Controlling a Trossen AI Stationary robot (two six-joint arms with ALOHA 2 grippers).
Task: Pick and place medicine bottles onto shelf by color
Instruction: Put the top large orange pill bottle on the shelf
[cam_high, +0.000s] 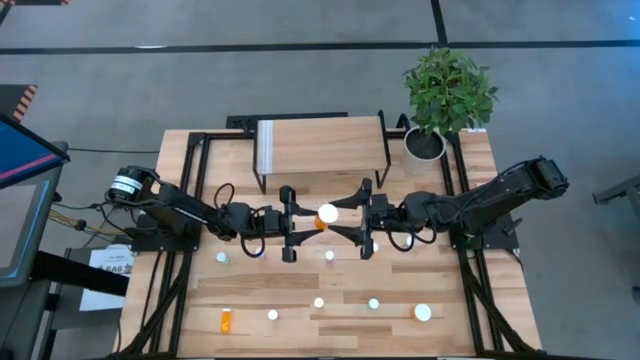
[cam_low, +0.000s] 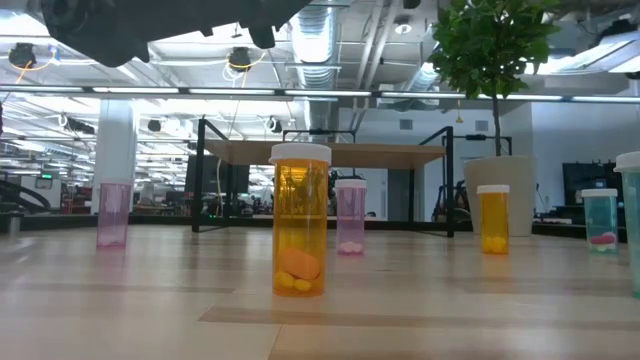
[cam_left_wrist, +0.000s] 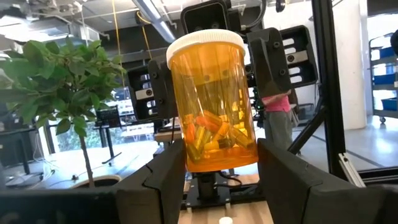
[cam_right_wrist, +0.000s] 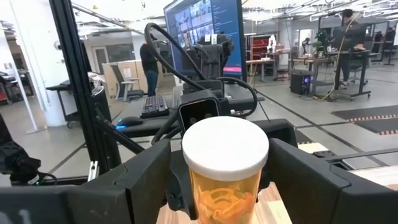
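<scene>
Orange bottle (cam_high: 324, 216) with a white cap sat mid-table between both grippers, raised off the wood just in front of the shelf (cam_high: 320, 146). Body was clear amber plastic, wide, with orange and yellow capsules piled in the lower half; cap was broad and flat-topped.

Left gripper (cam_left_wrist: 217, 171) had its fingers (cam_left_wrist: 163, 180) clamped on the bottle's lower body, holding it upright. Right gripper (cam_right_wrist: 221, 180) faced it from the other side, jaws spread wide with the cap sitting between them, fingers (cam_right_wrist: 140, 177) not visibly pressing the sides.

Remaining bottles (cam_high: 320, 302) stood scattered on the front half of the table (cam_high: 480, 300): one orange one lay on its side at front left, white-capped ones in a loose row. Low view showed pink, orange and teal bodies standing upright, the nearest orange one holding a few pills.

Shelf top was bare light wood, with a potted plant (cam_high: 447, 95) at its right end.
</scene>
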